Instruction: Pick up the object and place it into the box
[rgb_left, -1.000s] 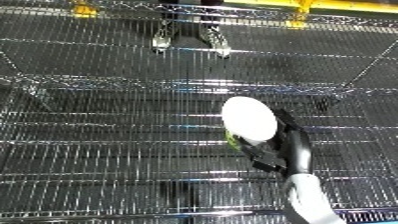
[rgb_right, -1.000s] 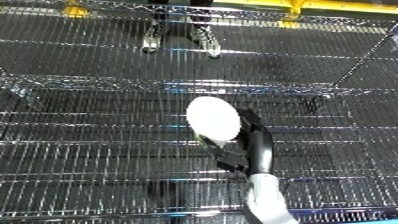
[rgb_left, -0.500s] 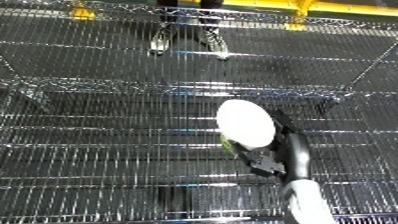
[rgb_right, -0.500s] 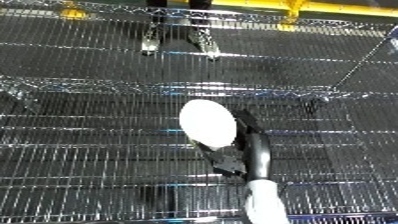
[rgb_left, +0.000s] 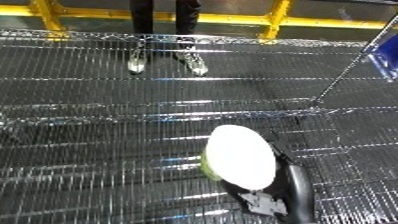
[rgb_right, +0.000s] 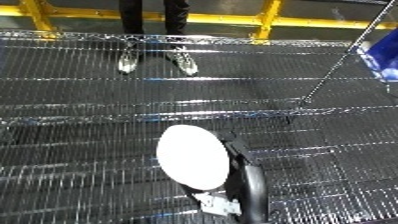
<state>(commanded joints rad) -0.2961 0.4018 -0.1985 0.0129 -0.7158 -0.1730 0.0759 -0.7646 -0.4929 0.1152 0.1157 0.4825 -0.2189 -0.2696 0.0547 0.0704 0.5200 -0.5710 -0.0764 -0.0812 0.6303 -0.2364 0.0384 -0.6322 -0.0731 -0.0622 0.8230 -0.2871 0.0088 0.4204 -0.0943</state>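
Note:
A white oval object (rgb_left: 240, 156) with a pale yellow-green edge is held up above the wire shelf (rgb_left: 107, 150). My right hand (rgb_left: 286, 192) is black and comes in from the lower edge. It sits behind and under the object, with its fingers curled round the object's right side. The fingertips are hidden behind the object. A blue corner, possibly the bin (rgb_left: 387, 59), shows at the right edge, far from the hand. My left hand shows in neither view.
Shiny wire shelving (rgb_right: 89, 105) fills the view in steps, with a thin metal post (rgb_right: 338, 65) slanting up at the right. A yellow rail (rgb_left: 249, 20) runs along the back. A person's legs and shoes (rgb_left: 164, 60) stand behind the shelves.
The whole picture has shifted downward, so the camera has moved. My right hand, still holding the white object, now sits lower and closer to me.

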